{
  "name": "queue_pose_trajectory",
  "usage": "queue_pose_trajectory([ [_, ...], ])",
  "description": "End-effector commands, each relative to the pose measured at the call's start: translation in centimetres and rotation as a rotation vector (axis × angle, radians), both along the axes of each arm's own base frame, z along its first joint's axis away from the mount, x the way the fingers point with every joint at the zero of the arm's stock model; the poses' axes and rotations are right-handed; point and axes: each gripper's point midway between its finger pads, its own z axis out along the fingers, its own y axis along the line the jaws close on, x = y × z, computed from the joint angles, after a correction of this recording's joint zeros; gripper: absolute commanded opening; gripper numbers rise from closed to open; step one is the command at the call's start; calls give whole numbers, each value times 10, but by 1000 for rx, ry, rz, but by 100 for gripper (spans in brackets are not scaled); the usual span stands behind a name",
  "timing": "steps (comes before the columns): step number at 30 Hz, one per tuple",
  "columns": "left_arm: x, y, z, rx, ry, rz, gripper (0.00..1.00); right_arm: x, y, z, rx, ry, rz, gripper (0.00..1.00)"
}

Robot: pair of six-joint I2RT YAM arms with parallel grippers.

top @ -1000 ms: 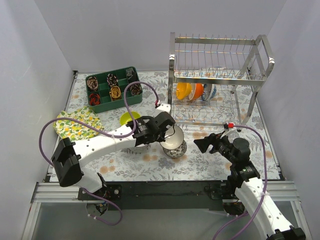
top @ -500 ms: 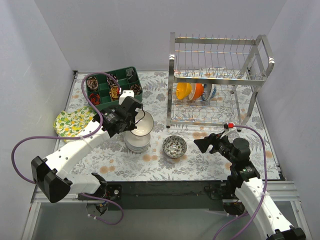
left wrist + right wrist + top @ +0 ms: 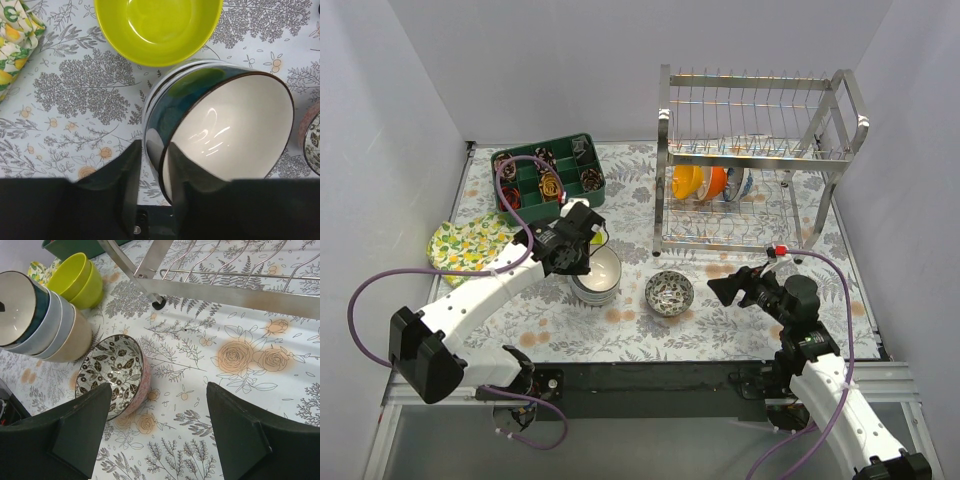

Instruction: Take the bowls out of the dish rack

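Observation:
The chrome dish rack (image 3: pixel 760 160) stands at the back right; its lower tier holds a yellow-orange bowl (image 3: pixel 686 181), an orange bowl (image 3: pixel 717 181) and a blue-patterned bowl (image 3: pixel 739 183). My left gripper (image 3: pixel 576 250) (image 3: pixel 154 147) is opening on the rim of a dark-blue bowl with a white inside (image 3: pixel 235 125), which lies tilted on top of a stack of bowls (image 3: pixel 596 285) (image 3: pixel 55 335). A lime-green bowl (image 3: pixel 157 27) (image 3: pixel 80 280) sits just behind the stack. A dark floral bowl (image 3: pixel 669 292) (image 3: pixel 112 372) stands alone on the mat. My right gripper (image 3: pixel 720 288) (image 3: pixel 159 387) is open and empty, right of it.
A dark green compartment tray (image 3: pixel 548 180) with small round items stands at the back left. A lemon-print cloth (image 3: pixel 465 243) (image 3: pixel 12 30) lies at the left. The rack's foot (image 3: pixel 159 302) stands close behind the floral bowl.
My left gripper carried the dark-blue bowl leftward from beside the floral bowl and set it onto the stack. The right arm has not moved.

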Motion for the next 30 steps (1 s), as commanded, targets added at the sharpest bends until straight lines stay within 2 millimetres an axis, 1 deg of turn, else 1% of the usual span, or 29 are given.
queue_pose_trajectory([
  [1,2,-4,9,-47,-34,-10,34,5,0,12,1,-37,-2,85],
  [5,2,-3,13,-53,-51,-7,51,7,-1,11,-10,-40,-6,85],
  [6,2,-3,15,-58,-60,-6,52,8,-1,11,-17,-38,-9,85],
  [7,2,-2,17,-59,-66,-2,57,10,-3,14,-22,-48,-17,85],
  [8,2,-2,17,-64,-71,-1,58,11,-3,16,-26,-56,-17,85],
  [12,5,-2,33,-108,-136,8,72,24,-11,27,-77,-102,-63,85],
  [13,5,-1,39,-125,-163,12,82,28,-13,32,-83,-113,-77,85],
  [14,6,-1,45,-143,-189,16,84,31,-14,36,-88,-131,-87,86],
  [15,8,-2,48,-160,-214,20,87,37,-18,36,-108,-130,-115,86],
  [16,8,0,59,-189,-255,25,91,40,-19,37,-111,-131,-129,86],
  [17,9,3,64,-199,-285,32,96,46,-21,41,-118,-124,-146,86],
  [19,11,4,68,-228,-343,33,98,56,-25,47,-126,-114,-188,87],
  [20,9,6,75,-253,-383,30,98,64,-26,50,-131,-102,-200,88],
  [21,12,5,84,-280,-434,24,98,70,-28,55,-136,-109,-224,88],
  [22,10,7,74,-276,-439,19,98,76,-30,58,-147,-115,-237,88],
  [23,7,11,83,-309,-488,17,98,82,-30,52,-163,-95,-244,89],
  [24,11,8,90,-343,-537,15,98,93,-32,67,-161,-135,-271,89],
  [25,9,11,76,-330,-537,7,98,99,-34,69,-167,-141,-284,89],
  [26,5,15,85,-366,-589,14,98,106,-34,63,-189,-127,-289,90],
  [27,6,16,88,-390,-626,24,98,117,-38,76,-183,-160,-316,90],
  [28,4,18,89,-408,-648,25,98,123,-38,80,-183,-169,-323,91],
  [29,2,21,78,-405,-649,29,98,131,-39,72,-195,-146,-326,92],
  [30,-1,24,88,-447,-701,35,98,139,-48,72,-205,-139,-373,93],
])
